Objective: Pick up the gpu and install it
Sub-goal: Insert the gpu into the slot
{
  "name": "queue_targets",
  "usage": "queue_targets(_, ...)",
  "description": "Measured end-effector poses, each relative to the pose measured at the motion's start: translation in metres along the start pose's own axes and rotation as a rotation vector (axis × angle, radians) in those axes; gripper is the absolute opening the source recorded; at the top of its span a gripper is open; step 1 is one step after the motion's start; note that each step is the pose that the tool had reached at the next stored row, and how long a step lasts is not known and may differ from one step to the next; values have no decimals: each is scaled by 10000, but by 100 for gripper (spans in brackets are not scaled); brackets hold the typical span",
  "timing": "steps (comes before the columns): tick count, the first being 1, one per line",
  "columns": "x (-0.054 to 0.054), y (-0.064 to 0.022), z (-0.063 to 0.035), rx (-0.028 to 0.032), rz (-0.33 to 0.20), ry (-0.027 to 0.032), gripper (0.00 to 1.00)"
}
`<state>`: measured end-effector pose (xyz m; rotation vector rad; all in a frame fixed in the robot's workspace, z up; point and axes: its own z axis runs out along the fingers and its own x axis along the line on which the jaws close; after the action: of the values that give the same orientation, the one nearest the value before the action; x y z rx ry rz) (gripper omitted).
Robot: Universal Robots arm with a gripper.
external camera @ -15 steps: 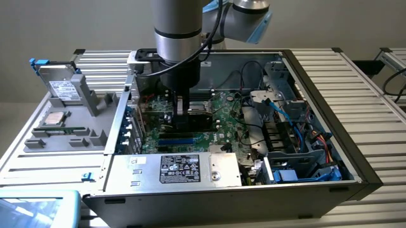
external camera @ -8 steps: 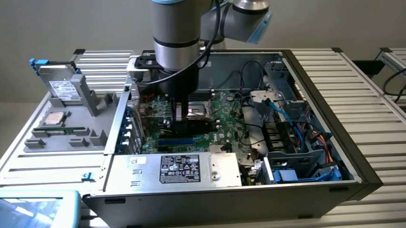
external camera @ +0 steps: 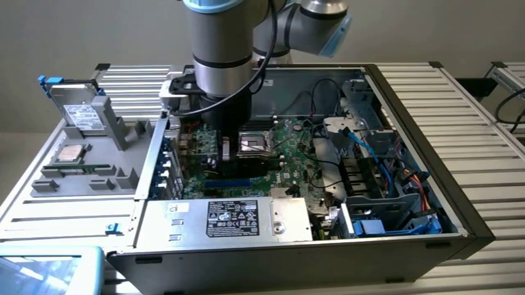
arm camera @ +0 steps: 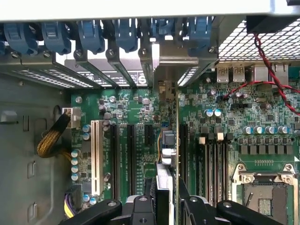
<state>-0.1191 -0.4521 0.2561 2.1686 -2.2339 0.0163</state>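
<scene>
The gpu point(arm camera: 177, 140) is seen edge-on in the wrist view as a thin green card. Its silver bracket point(arm camera: 169, 63) sits against the case's rear wall, among the blue slot latches point(arm camera: 126, 33). My gripper point(arm camera: 168, 208) is shut on the card, with a black finger point(arm camera: 140, 208) on each side. The card stands upright over the black expansion slots point(arm camera: 132, 154) of the motherboard point(arm camera: 225, 117); I cannot tell whether it sits in a slot. In the exterior view the arm reaches down into the open computer case point(external camera: 410, 203), with the gripper point(external camera: 233, 147) low over the board.
A grey tray point(external camera: 82, 178) at the exterior view's left holds a silver drive point(external camera: 82, 114), a processor point(external camera: 70, 153) and a memory stick point(external camera: 78, 169). Inside the case are the power supply point(external camera: 238, 218), the empty processor socket point(arm camera: 265, 192), red wires point(arm camera: 272, 70) and blue cables point(external camera: 369, 144).
</scene>
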Motion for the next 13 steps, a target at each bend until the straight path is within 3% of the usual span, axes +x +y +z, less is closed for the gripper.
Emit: queue_targets(13,1,49,61,-1,0,1,28)
